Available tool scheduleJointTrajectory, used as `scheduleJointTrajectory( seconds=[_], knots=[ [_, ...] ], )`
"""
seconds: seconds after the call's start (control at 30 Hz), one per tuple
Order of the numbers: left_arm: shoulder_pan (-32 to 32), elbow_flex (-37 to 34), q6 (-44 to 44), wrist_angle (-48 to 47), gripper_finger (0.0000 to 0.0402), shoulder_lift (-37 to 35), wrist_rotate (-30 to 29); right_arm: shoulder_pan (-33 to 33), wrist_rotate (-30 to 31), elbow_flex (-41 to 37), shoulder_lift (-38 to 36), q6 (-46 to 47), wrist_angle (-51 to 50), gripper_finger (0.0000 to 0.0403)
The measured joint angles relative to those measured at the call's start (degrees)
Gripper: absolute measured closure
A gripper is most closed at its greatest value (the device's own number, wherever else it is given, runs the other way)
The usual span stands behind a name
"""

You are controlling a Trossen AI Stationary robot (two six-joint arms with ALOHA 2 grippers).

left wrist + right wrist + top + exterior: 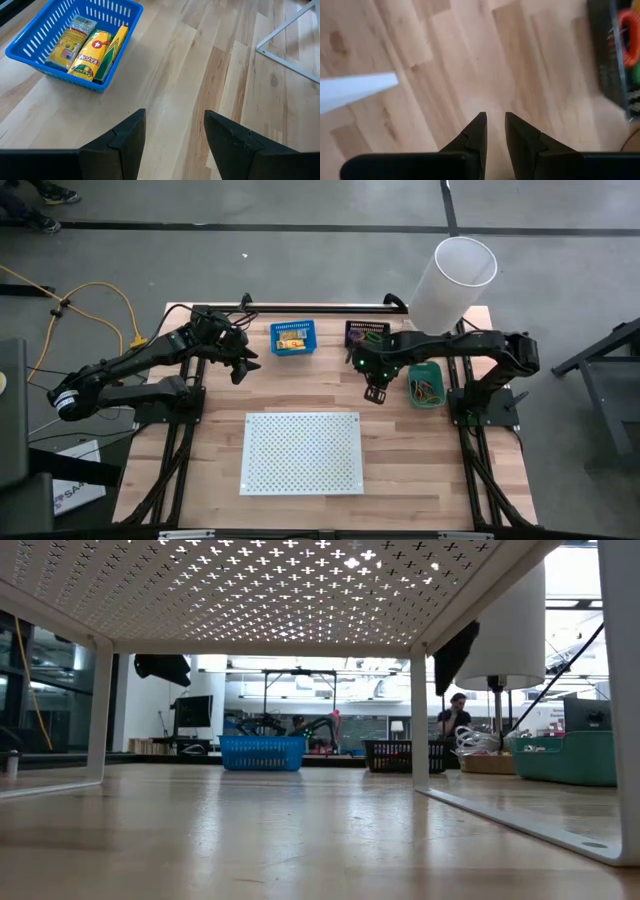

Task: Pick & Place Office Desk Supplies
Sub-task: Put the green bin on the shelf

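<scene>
Yellow-orange crayon packets (90, 47) lie in the blue bin (293, 338), which the left wrist view also shows. An orange loop (627, 27) sits in the black bin (367, 333). Thin rubber bands (427, 388) lie in the green bin (426, 370). My left gripper (240, 367) hovers open over bare wood left of the blue bin, and its own view shows nothing between the fingers (175, 125). My right gripper (375, 392) hangs over the table between the black and green bins. Its fingers (495, 120) stand a narrow gap apart with nothing between them.
The white perforated board (302, 452) stands on legs at the table's near middle; the low view looks out from under it (300, 590). A tall white cylinder (455, 280) stands at the far right corner. Bare wood (320, 385) lies between the bins and the board.
</scene>
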Motion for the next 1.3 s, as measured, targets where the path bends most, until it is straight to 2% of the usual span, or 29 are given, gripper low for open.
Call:
scheduleJointTrajectory(
  seconds=[0.23, 0.57, 0.77, 0.93, 1.07, 1.3],
  knots=[
    [0.0, -0.01, 0.0, 0.01, 0.0206, 0.0, 0.01, 4.64, -1.55, -4.97, -2.26, 2.34, -0.36, 0.0346],
    [0.0, -0.01, 0.0, 0.01, 0.0206, 0.0, 0.02, 12.68, -0.95, -20.29, -17.22, 12.04, 4.95, 0.0346],
    [-0.02, 0.0, 0.01, 0.01, 0.0206, 0.0, 0.01, 17.85, 0.48, -25.8, -23.32, 17.56, 4.96, 0.0346],
    [-0.02, 0.0, 0.01, 0.01, 0.0206, 0.0, 0.02, 21.29, 0.64, -28.02, -25.96, 20.83, 2.3, 0.0346],
    [-0.02, 0.0, 0.01, 0.01, 0.0206, 0.0, 0.02, 23.41, 3.27, -28.0, -26.42, 21.45, -1.41, 0.0346],
    [-0.02, 0.0, 0.01, 0.01, 0.0206, 0.0, 0.02, 23.69, 4.21, -28.0, -26.38, 25.45, -6.67, 0.0346]
  ],
)
